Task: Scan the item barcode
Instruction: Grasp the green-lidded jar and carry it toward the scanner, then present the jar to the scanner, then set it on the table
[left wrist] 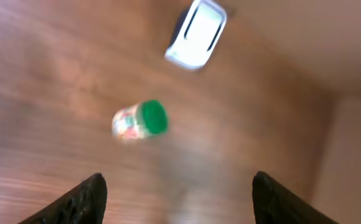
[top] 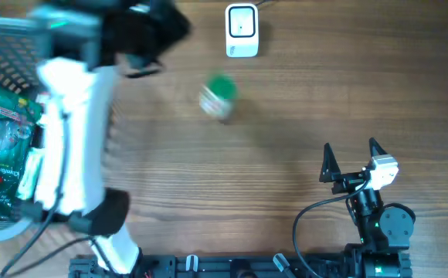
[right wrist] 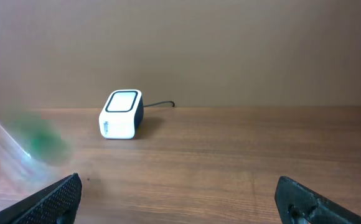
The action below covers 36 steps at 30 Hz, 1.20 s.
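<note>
The left arm (top: pixel 73 131) fills the near left of the overhead view. It is a big white blurred shape, raised above the table (top: pixel 286 177) and crossing over the edge of a grey mesh basket (top: pixel 8 50). Inside the basket, at the far left, lie green printed packets (top: pixel 0 147), with a pale narrow pack (top: pixel 29 176) just beside them under the arm.

The left gripper (left wrist: pixel 177 205) is a dark smear at the arm's far end in the overhead view. In its own wrist view the two black fingertips (left wrist: pixel 81 200) sit at the lower corners of the frame. The jaws stand wide apart, with only bare wood between them and nothing held.

To the right, in the air above the open table, is the item, a small jar (top: pixel 218 96) with a green cap and a pale printed body. It is clear of both grippers and of the basket. It is smeared in every view. From the left wrist, the jar (left wrist: pixel 140 120) shows its cap turned partly upward.

Just beyond it, near the far edge, sits the white scanner (top: pixel 241 31), its window facing up and a dark cable running off behind.

At the lower right, the right gripper (top: pixel 351 150) hangs low near its base. Its jaws are spread fully and are empty, well apart from the jar.
</note>
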Tool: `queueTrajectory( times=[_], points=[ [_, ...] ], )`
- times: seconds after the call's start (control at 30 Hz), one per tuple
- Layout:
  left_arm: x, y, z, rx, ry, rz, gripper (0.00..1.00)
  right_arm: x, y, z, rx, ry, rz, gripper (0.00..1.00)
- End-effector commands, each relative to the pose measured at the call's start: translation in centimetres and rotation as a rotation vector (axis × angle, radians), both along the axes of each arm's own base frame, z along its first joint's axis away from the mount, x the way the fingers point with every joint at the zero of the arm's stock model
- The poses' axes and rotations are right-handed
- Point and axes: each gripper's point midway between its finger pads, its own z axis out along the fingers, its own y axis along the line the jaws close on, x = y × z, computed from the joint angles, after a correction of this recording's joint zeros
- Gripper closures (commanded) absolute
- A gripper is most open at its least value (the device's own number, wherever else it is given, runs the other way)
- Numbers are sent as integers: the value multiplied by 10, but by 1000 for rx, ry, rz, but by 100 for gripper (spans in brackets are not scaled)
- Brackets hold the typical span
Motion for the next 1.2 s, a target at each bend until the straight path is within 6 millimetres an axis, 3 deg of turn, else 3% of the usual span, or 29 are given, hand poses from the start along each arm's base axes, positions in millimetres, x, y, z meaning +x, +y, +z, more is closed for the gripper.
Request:
queueTrajectory(
  times=[0.0, 0.1, 0.2, 0.37, 0.6, 0.8, 0.93, 1.17],
  points=[
    [9, -41, -58, 208, 82, -58, 31, 0, -4, 2, 10, -8, -22, 0],
    [12, -75, -94, 251, 134, -117, 32, 0, -4, 2, 10, -8, -22, 0],
    [18, -99, -111, 255, 126, -153, 31, 0, -4, 2, 10, -8, -22, 0],
    [25, -119, -122, 247, 104, -178, 28, 0, -4, 2, 10, -8, -22, 0],
    [40, -130, -134, 229, 87, -180, 24, 0, -4, 2, 10, -8, -22, 0],
    [63, -169, -173, 189, 57, -275, 18, 0, -4, 2, 10, -8, -22, 0],
    [67, -191, -194, 195, 38, -323, 0, 0, -4, 2, 10, -8, -22, 0],
    [73, -223, -225, 182, 10, -356, 0, 0, -4, 2, 10, -8, -22, 0]
  ],
)
